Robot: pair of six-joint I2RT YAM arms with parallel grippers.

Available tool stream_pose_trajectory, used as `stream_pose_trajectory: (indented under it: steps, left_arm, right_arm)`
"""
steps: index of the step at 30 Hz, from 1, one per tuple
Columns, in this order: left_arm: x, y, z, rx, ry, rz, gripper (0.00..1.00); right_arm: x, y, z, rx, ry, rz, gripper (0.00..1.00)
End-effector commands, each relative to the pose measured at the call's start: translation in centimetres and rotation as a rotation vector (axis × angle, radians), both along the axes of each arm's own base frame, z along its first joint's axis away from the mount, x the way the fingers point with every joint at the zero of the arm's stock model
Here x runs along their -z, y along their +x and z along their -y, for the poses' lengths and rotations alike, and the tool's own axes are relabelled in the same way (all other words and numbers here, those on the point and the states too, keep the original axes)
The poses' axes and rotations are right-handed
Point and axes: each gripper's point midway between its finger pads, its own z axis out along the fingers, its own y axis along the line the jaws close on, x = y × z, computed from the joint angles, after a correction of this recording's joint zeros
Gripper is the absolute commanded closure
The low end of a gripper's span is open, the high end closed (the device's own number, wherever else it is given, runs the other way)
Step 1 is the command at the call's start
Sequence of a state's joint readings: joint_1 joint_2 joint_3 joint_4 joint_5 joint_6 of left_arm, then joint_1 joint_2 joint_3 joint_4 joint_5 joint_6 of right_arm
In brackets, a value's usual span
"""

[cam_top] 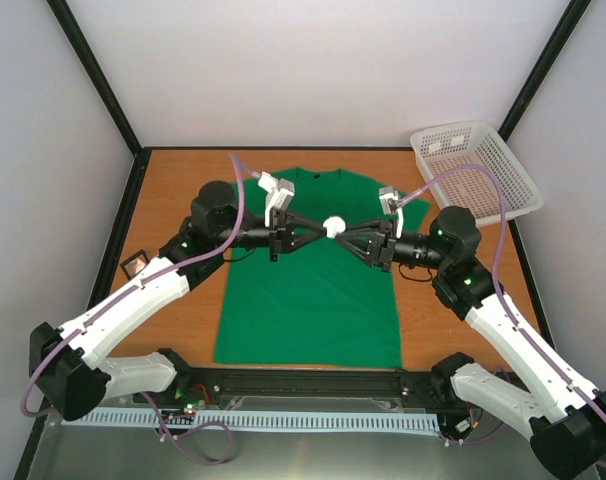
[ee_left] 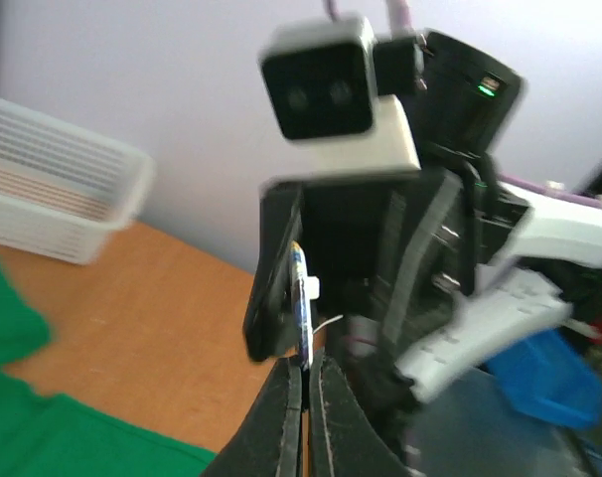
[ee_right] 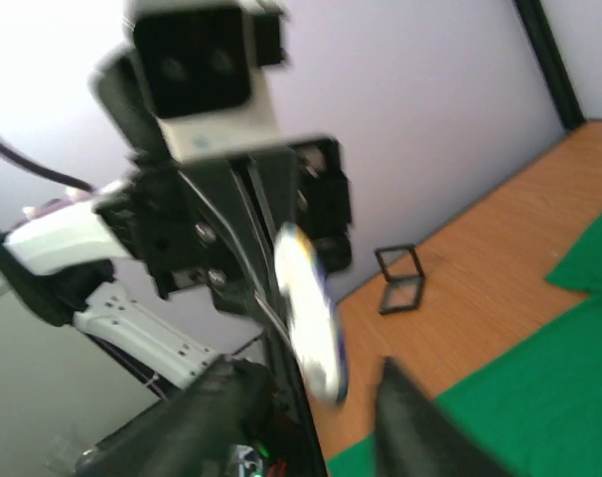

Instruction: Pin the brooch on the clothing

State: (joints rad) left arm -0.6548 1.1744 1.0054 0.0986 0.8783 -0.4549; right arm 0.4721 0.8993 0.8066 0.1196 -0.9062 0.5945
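Whitish brooch [cam_top: 334,226] pinched in left fingers [ee_left: 273,437], right fingers [ee_right: 412,429] parted around it, above green shirt [cam_top: 313,300]

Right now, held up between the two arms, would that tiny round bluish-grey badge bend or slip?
The tiny round bluish-grey badge is probably stiff: edge-on in the left arm's shut jaws it looks straight. Pinched only at its thin rim, it could twist or slip. Dropped, it might roll across the bright green T-shirt below.

No legible text, labels or numbers anywhere.
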Motion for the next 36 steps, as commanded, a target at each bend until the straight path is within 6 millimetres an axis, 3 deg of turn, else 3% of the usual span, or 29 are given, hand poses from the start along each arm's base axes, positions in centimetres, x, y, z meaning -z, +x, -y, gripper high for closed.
stream_pose_trajectory:
  steps: [1,4,6,10,12,15,19,24,36]
  left_arm:
    - [0.1,4.8,-1.4,-0.282,0.171,0.229,0.99]
    - [1.7,8.4,-3.7,-0.474,0.366,0.361,0.99]
    - [2.5,11.2,-5.5,-0.617,0.496,0.48,0.99]
    - [4.8,16.7,-8.8,-0.879,0.733,0.745,0.99]
    - [6.6,18.7,-9.0,-0.9,0.781,0.814,0.99]
    - [8.9,21.8,-8.6,-0.824,0.739,0.75,0.99]
    - [10.8,24.9,-7.0,-0.731,0.721,0.725,0.99]
    - [13.9,27.4,-5.4,-0.654,0.75,0.716,0.99]
    - [17.9,29.8,-5.7,-0.642,0.719,0.575,0.99]
  right_arm:
    - [2.6,3.0,0.9,0.179,-0.141,-0.067,0.43]
    - [4.6,6.3,3.2,0.366,-0.236,-0.139,0.2]
    - [6.5,9.2,5.9,0.493,-0.301,-0.21,0.18]
    - [10.7,14.7,9.1,0.632,-0.472,-0.215,0.2]
    - [12.6,17.5,9.1,0.633,-0.574,-0.204,0.26]
    - [14.8,21.3,8.0,0.593,-0.644,-0.204,0.32]
    - [18.8,24.8,6.5,0.493,-0.739,-0.265,0.42]
    - [21.7,27.4,6.3,0.46,-0.831,-0.251,0.42]
    - [29.7,28.1,5.5,0.386,-1.113,-0.262,0.31]
